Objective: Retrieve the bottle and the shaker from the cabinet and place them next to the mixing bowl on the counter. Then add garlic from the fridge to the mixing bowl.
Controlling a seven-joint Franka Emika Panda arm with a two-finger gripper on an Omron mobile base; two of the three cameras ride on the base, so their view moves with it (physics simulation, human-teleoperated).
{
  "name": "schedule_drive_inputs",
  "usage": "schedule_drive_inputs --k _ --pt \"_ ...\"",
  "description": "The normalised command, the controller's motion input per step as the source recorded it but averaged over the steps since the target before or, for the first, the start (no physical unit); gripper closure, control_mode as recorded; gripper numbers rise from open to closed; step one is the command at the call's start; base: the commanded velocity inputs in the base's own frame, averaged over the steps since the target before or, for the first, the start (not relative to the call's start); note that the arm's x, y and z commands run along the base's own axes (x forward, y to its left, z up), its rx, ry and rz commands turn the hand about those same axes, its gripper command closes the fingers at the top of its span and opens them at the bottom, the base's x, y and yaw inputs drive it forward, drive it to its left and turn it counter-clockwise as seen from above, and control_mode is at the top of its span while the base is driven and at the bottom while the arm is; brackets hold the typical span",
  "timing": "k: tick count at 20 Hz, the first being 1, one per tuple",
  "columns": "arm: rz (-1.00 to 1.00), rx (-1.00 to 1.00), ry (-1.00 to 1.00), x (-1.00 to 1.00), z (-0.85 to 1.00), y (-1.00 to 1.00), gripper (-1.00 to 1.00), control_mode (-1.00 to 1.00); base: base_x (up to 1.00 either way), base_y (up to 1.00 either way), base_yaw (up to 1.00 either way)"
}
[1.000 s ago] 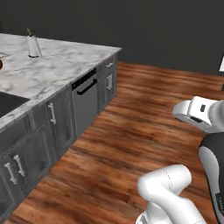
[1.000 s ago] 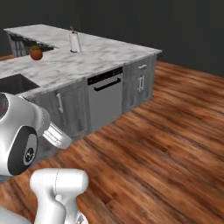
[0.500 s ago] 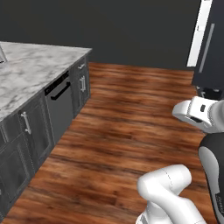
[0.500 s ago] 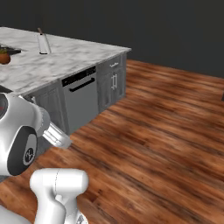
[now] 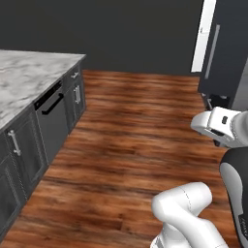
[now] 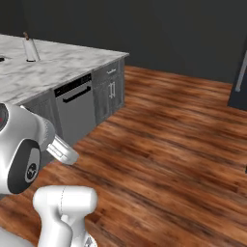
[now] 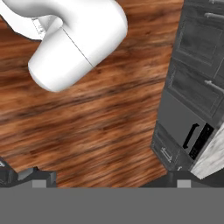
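A: Where is the arm?
B: Folded low over the base, white links bent back on themselves.
A: And the gripper (image 7: 107, 177)?
B: Pointing down, fingers (image 7: 30, 175) spread wide apart, nothing between them.

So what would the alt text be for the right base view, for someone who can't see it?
A white robot arm stands low at the left on a brown wood floor. Beyond it runs a white marble counter over grey drawers with a light grey built-in appliance. A small pale bottle-like thing stands on the counter.
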Motion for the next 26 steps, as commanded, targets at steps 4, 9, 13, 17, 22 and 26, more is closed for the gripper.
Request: schedule_drive_inputs --k 4,9,13,17,22,26 --pt "0.0 0.0 0.0 0.0 0.0 0.0 -1.0 1.0 0.38 0.21 -0.18" --pt "0.0 0.0 0.0 0.0 0.0 0.0 -1.0 1.0 0.46 0.25 -0.18" --pt "0.0 0.0 0.0 0.0 0.0 0.0 -1.0 1.0 0.47 0.24 -0.17" --pt "0.0 0.0 0.0 0.0 0.0 0.0 -1.0 1.0 0.46 0.27 -0.18" --pt "0.0 0.0 0.0 0.0 0.0 0.0 -1.0 1.0 0.47 0.3 -0.18" --pt "0.0 0.0 0.0 0.0 0.0 0.0 -1.0 1.0 0.52 0.33 -0.19"
